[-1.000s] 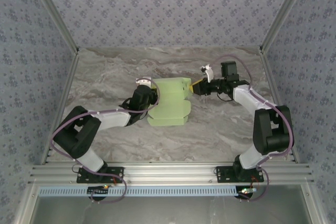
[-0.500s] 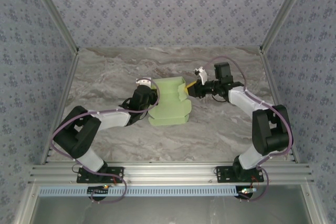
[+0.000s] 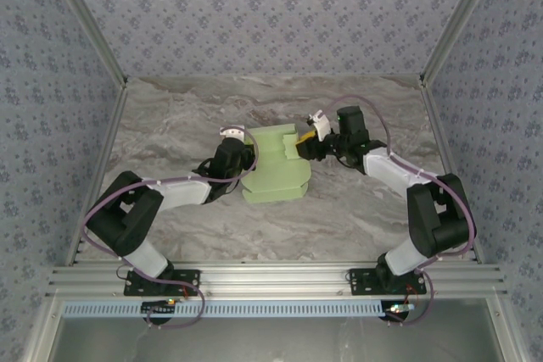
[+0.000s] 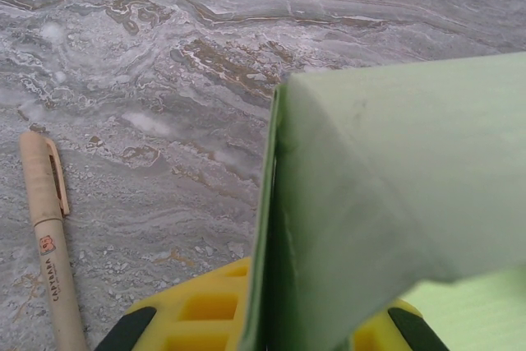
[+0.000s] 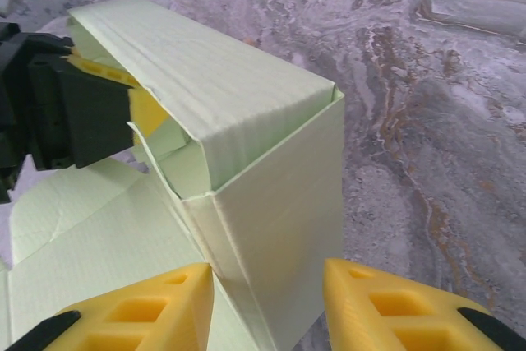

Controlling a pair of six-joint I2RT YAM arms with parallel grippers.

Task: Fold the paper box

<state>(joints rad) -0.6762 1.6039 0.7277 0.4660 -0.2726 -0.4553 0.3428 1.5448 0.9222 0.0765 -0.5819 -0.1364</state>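
The paper box (image 3: 276, 177) is pale green card, partly raised into walls, lying mid-table with flat flaps spread toward the front. My left gripper (image 3: 241, 150) is shut on its left wall; in the left wrist view that wall (image 4: 394, 170) stands edge-on between the yellow fingers (image 4: 201, 306). My right gripper (image 3: 306, 146) is at the box's right end. Its jaws (image 5: 265, 275) are open and face the upright end wall (image 5: 279, 203) from outside the box.
A tan pen (image 4: 49, 236) lies on the marble table (image 3: 170, 116) just left of the left gripper. The left gripper's black body (image 5: 66, 117) shows at the box's far end. Patterned walls enclose the table; bare marble lies right of the box (image 5: 444, 121).
My right gripper has moved left to the box's right end and opened wider. The left gripper and its hold have not moved.
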